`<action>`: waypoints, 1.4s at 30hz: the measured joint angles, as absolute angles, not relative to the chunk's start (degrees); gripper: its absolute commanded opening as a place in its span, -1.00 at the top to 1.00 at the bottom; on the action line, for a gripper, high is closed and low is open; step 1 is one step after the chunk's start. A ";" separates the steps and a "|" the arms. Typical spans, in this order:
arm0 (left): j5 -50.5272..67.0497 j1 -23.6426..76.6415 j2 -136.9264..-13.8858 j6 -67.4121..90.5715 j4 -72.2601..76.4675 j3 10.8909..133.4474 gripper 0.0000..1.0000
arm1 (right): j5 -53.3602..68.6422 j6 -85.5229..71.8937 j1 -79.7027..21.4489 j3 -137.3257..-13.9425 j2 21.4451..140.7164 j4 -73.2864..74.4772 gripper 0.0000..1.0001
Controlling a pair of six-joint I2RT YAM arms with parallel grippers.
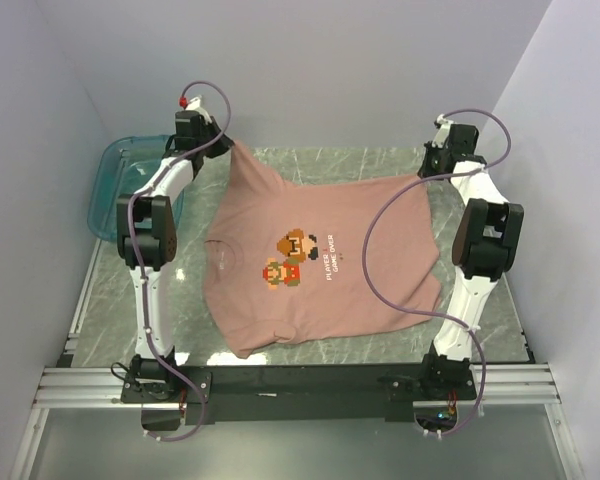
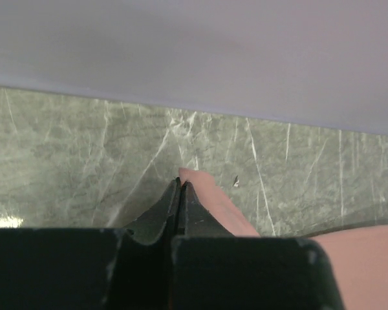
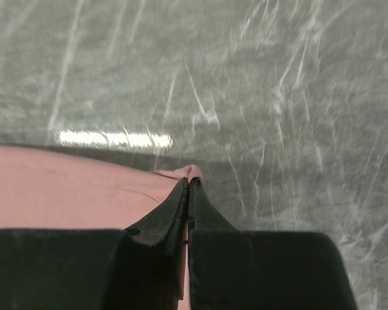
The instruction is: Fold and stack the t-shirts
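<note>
Both arms reach to the far side of the table, each pinching a corner of the pink t-shirt (image 1: 300, 300). The left gripper (image 1: 225, 143), at the upper left of the top view, has its jaws pressed together on a small point of pink cloth. The left wrist view shows that tip poking out just past the left gripper's (image 2: 181, 184) closed tips, with more of the t-shirt (image 2: 362, 258) trailing to the lower right. The right gripper (image 1: 427, 172), at the upper right, is clamped the same way. In its own view a tiny fold sits between the right gripper's (image 3: 189, 181) tips, and the t-shirt (image 3: 71, 187) spreads to the left.

The shirt lies print-up in the middle of the marble-patterned table (image 1: 310, 160). Its collar is toward the left of the picture and its hem toward the right, so its long axis runs left to right. The far edge is stretched between the two grippers and lifted slightly at the left end. The rest lies flat toward the arm bases.

I judge the next move to be a fold, carrying that far edge toward the bottom of the picture over the print. The cloth lies entirely on the near side of both grippers, so both would travel the same way.

A teal plastic tray (image 1: 110, 180) sits at the far left, beside the left arm and off the shirt. The right arm's purple cable (image 1: 365, 250) loops over the hem end of the shirt and might drag on it.
</note>
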State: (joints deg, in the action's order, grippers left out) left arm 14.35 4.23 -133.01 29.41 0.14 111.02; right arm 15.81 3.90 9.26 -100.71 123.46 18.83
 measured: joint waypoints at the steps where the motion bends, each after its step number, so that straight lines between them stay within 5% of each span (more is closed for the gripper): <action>1: 14.63 4.05 -133.01 29.45 0.12 111.26 0.99 | 15.84 3.64 9.26 -101.47 123.46 18.83 1.00; 42: 28.73 2.92 -90.76 23.27 8.86 66.81 0.99 | 25.19 -1.65 13.58 -87.64 113.91 15.66 1.00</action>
State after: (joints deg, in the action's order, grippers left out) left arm 28.73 2.92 -90.76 23.27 8.86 66.81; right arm 25.19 -1.65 13.58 -87.64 113.91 15.66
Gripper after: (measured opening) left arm 0.013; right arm 0.010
